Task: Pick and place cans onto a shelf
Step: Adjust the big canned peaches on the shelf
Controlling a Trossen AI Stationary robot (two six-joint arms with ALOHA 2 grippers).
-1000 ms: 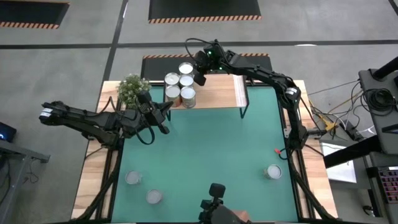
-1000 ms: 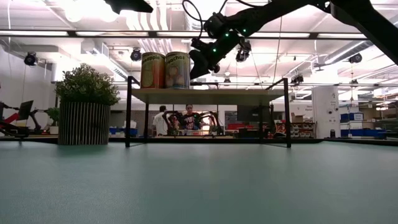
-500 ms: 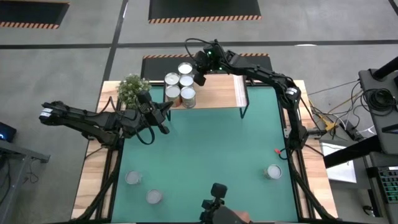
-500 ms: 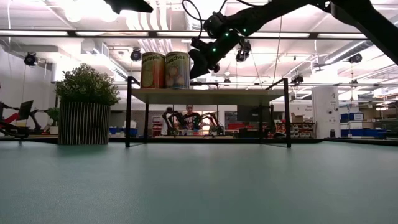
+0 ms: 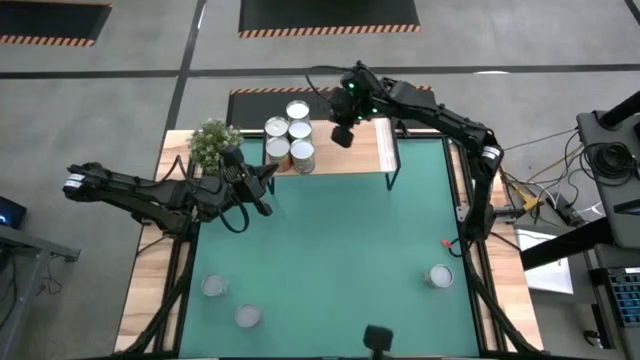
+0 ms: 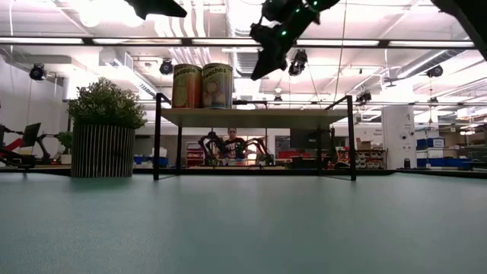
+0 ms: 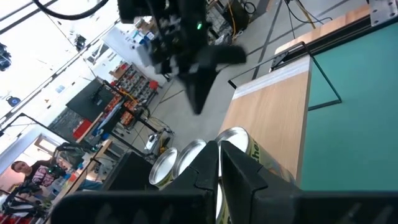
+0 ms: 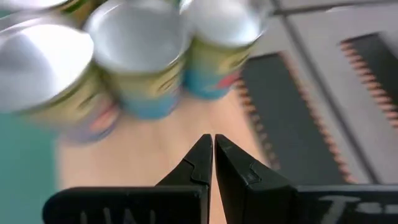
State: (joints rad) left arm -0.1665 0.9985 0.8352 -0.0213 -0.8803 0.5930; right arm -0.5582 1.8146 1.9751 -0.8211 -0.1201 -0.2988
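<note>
On the far left of the green table (image 5: 330,240), the left arm reaches in from the side. The left gripper (image 5: 268,172) hangs just in front of the shelf (image 5: 350,148), near the plant (image 5: 212,143). Its fingers are pressed together and hold nothing.

Two cans (image 5: 214,287) sit on the table at the near left corner, close to each other.

The plant stands by the left end of the shelf. Five cans (image 5: 289,138) stand in a tight bunch on the left part of the shelf, touching or nearly touching. In the low view, two of them (image 6: 202,85) show side by side on the wooden top.

The right gripper (image 5: 342,136) hangs above the shelf, just to the right of the five cans. Its fingers are closed tight with nothing between them.

One more can (image 5: 438,276) stands alone on the table at the near right.
</note>
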